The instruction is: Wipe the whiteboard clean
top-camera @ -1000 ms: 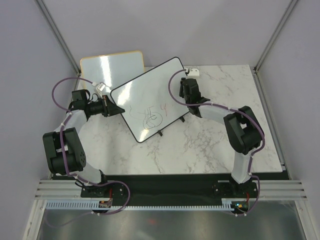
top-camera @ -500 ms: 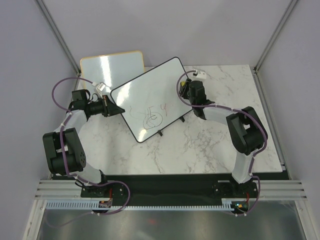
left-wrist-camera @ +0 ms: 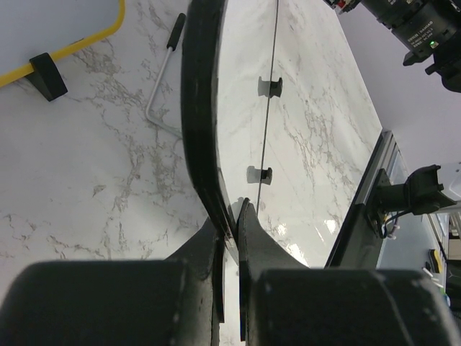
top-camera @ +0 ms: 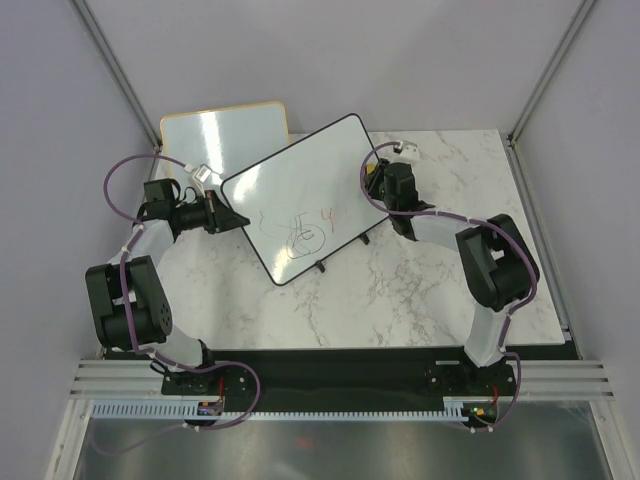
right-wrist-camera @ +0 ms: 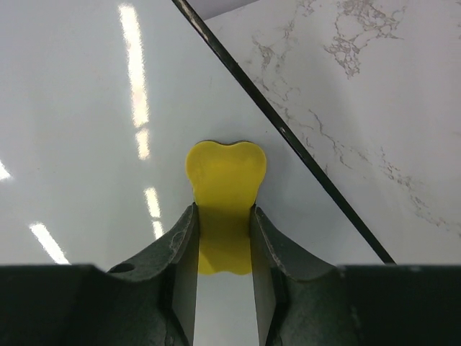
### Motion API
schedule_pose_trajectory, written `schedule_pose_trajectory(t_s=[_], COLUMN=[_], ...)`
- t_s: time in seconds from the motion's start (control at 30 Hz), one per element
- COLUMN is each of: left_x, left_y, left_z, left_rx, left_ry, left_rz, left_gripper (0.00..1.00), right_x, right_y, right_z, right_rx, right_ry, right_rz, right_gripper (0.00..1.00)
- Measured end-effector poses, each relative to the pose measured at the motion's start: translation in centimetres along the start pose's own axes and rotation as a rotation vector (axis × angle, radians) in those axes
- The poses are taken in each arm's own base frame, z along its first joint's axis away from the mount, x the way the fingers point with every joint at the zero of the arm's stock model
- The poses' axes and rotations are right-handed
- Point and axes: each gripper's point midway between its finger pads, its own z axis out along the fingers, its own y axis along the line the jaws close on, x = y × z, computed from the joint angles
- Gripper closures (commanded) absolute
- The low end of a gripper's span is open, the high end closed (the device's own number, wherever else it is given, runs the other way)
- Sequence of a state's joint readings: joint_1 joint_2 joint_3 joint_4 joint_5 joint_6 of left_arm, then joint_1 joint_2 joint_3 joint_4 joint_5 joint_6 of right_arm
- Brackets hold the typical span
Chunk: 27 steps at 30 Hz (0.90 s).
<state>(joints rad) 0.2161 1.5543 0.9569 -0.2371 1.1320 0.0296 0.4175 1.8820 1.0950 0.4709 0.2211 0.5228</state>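
The black-framed whiteboard [top-camera: 290,195] stands tilted at the table's middle, with dark and red scribbles [top-camera: 300,232] on its lower part. My left gripper [top-camera: 228,217] is shut on its left edge; in the left wrist view the jaws [left-wrist-camera: 230,216] pinch the black frame [left-wrist-camera: 198,108]. My right gripper [top-camera: 375,175] is at the board's right edge, shut on a yellow eraser [right-wrist-camera: 225,180]. The eraser lies against the white surface [right-wrist-camera: 86,144], close to the frame line [right-wrist-camera: 288,137] and away from the scribbles.
A smaller orange-framed whiteboard [top-camera: 225,135] lies behind at the back left, also in the left wrist view [left-wrist-camera: 65,21]. The board's black feet [top-camera: 320,265] rest on the marble table [top-camera: 440,270]. A thin metal rod [left-wrist-camera: 162,72] lies behind the board.
My right wrist has shifted a little to the right and turned, with the yellow eraser at the board's right edge. The left arm and the board have not moved.
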Motion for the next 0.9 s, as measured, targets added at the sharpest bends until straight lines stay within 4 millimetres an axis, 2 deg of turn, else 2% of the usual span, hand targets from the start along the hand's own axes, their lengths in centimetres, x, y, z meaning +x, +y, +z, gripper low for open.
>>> schedule_pose_trajectory(t_s=[0.1, 0.2, 0.3, 0.47, 0.57, 0.67, 0.9], left_x=[0.0, 0.0, 0.1, 0.1, 0.1, 0.1, 0.0], left_y=[0.0, 0.0, 0.2, 0.5, 0.6, 0.7, 0.7], left_z=[0.0, 0.0, 0.0, -0.1, -0.1, -0.1, -0.1], left_rx=[0.0, -0.001, -0.009, -0.028, -0.034, -0.035, -0.034], left_ry=[0.0, 0.0, 0.002, 0.003, 0.002, 0.001, 0.0], left_rz=[0.001, 0.0, -0.005, -0.007, -0.006, -0.004, 0.0], left_gripper=[0.98, 0.98, 0.98, 0.98, 0.98, 0.98, 0.98], right_x=[0.2, 1.3, 2.7, 5.5, 7.5, 9.1, 9.8], right_y=[0.9, 4.2, 10.2, 21.4, 25.8, 28.0, 28.1], right_z=[-0.3, -1.1, -2.1, -4.5, -6.1, -7.2, -7.8], right_rx=[0.05, 0.038, -0.03, -0.213, -0.298, -0.346, -0.377], right_ry=[0.002, 0.02, 0.015, -0.013, -0.014, -0.008, 0.008], right_rz=[-0.091, -0.208, -0.335, -0.481, -0.548, -0.597, -0.616], right_gripper=[1.0, 1.0, 1.0, 1.0, 1.0, 1.0, 1.0])
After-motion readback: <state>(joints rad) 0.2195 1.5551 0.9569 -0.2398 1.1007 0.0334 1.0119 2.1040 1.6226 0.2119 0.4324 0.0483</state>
